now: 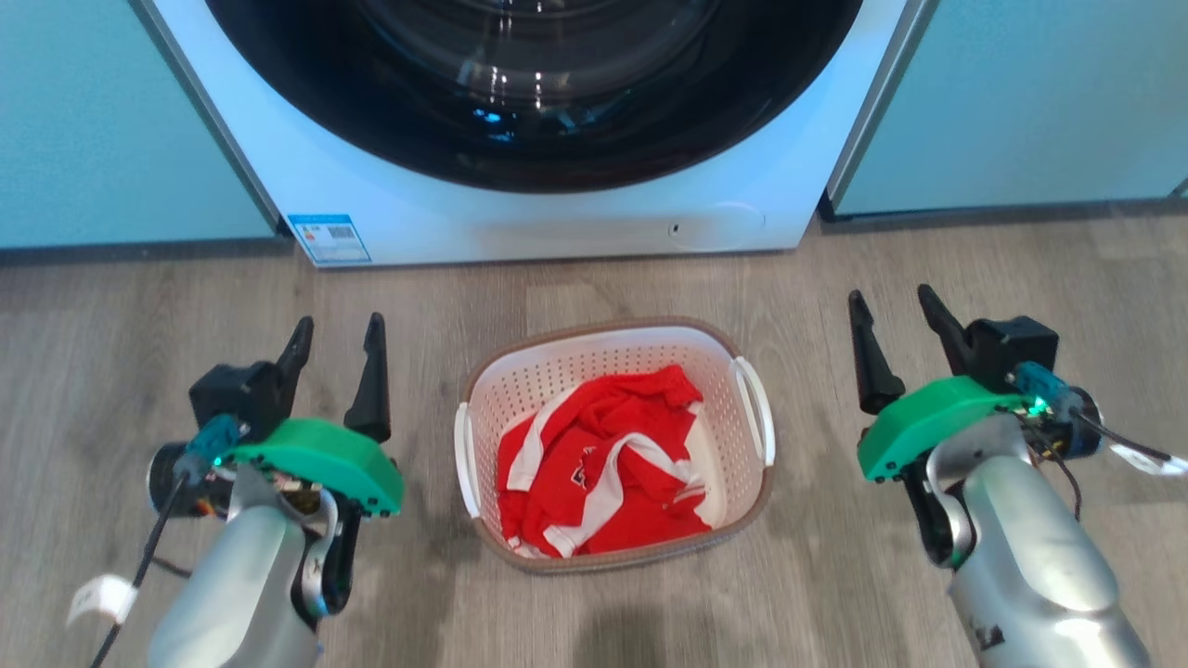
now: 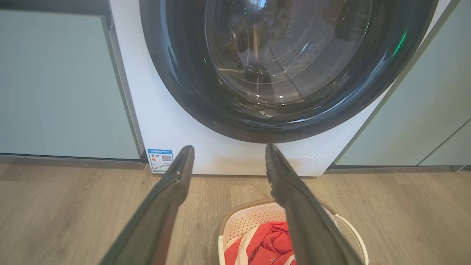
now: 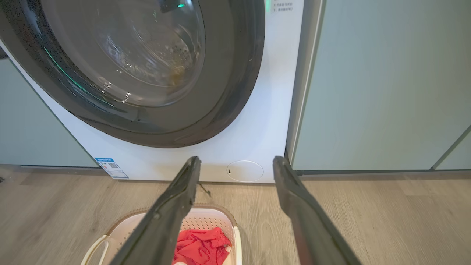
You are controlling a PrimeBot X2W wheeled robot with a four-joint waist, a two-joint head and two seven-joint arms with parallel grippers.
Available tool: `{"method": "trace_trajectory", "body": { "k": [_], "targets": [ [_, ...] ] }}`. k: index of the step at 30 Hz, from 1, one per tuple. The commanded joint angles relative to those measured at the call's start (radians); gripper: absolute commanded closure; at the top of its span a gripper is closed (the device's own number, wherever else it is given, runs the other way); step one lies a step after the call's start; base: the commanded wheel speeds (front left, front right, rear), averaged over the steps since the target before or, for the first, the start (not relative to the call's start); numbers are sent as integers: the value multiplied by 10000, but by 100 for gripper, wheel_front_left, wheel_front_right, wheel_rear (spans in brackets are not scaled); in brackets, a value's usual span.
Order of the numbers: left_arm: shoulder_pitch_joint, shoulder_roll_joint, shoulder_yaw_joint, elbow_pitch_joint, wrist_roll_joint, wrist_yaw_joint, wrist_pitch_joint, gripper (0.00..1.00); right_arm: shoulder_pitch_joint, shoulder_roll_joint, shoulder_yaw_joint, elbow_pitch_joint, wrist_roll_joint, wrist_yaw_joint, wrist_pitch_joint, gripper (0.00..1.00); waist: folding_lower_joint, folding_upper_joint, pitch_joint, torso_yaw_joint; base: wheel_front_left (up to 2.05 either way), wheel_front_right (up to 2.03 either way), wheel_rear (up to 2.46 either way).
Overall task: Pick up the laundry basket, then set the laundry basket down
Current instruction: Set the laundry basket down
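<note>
1. White perforated plastic laundry basket, brown rim: on wood floor, near white washing machine, holding red-and-white garment.
2. Left gripper: left of basket, fingers apart, empty.
3. Right gripper: right of basket, fingers apart, empty.

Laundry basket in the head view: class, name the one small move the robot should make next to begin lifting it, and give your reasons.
Likely swing both arms inward and lower them toward the side handles. The laundry basket rests untouched on the floor with a red garment inside. The left gripper and right gripper stand open and empty, well outside the left handle and right handle.
</note>
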Motion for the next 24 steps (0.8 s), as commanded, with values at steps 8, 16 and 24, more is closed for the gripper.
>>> {"method": "trace_trajectory", "body": {
  "k": [8, 16, 24],
  "targets": [
    [700, 532, 587, -1655, 307, 424, -28, 0, 691, 86, -219, -1446, -492, -46, 307, 0, 1, -1, -698, 70, 0, 0, 0],
    [1426, 700, 536, -2418, 398, 824, 186, 0, 1464, 112, -511, -2266, -803, -46, 909, 0, 1, -1, -1065, 82, 0, 0, 0],
    [2000, 715, 393, -2947, 425, 1160, 466, 0, 2252, 163, -756, -3222, -880, -46, 1136, 0, 1, -1, -1492, 41, 0, 0, 0]
  ]
}}
